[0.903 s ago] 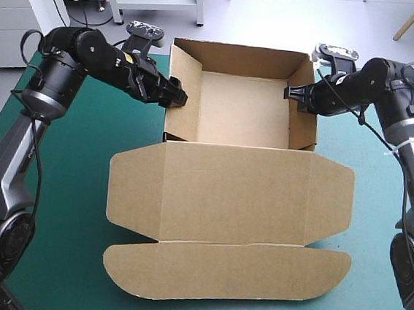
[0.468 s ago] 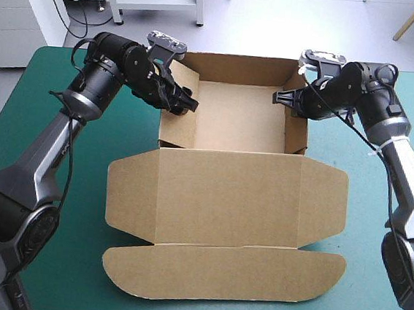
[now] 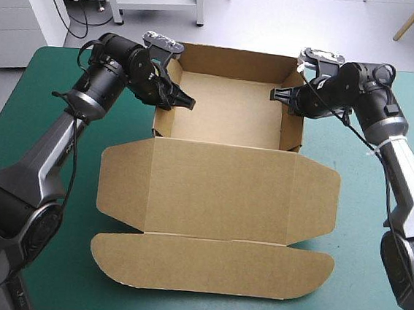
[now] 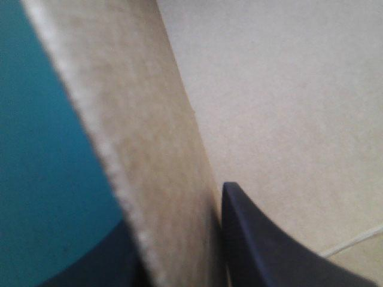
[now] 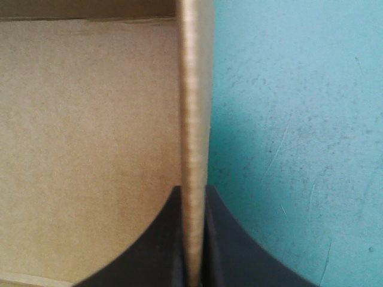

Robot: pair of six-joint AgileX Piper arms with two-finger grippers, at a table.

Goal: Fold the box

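box (image 3: pixel 228 120): an open tray on the far half of the counter (image 3: pixel 50 184), about midway between its left and right edges. rear wall (image 3: pixel 238 61), left wall (image 3: pixel 164 121) and right wall (image 3: pixel 292 130) all stand upright. the lid (image 3: pixel 218 193) lies flat on the teal-green cover, joined to the tray's near side, with a rounded ear at each end. its long front flap (image 3: pixel 211 265), rounded at both ends, also lies flat, close to the counter's near edge.

left gripper (image 3: pixel 184 101): comes in from the left, across the top of the left wall, on that wall's far half. in the left wrist view the wall's edge runs between the two black fingers (image 4: pixel 263 251), one on the inner face and one outside over the cover. they are still partly open, closing on the board.

right gripper (image 3: pixel 277 96): at the top of the right wall, near the far corner. in the right wrist view the wall shows edge-on, straight between the fingers (image 5: pixel 158 251), one inside the tray and one outside. they are pressed to both faces, clamped on the board.
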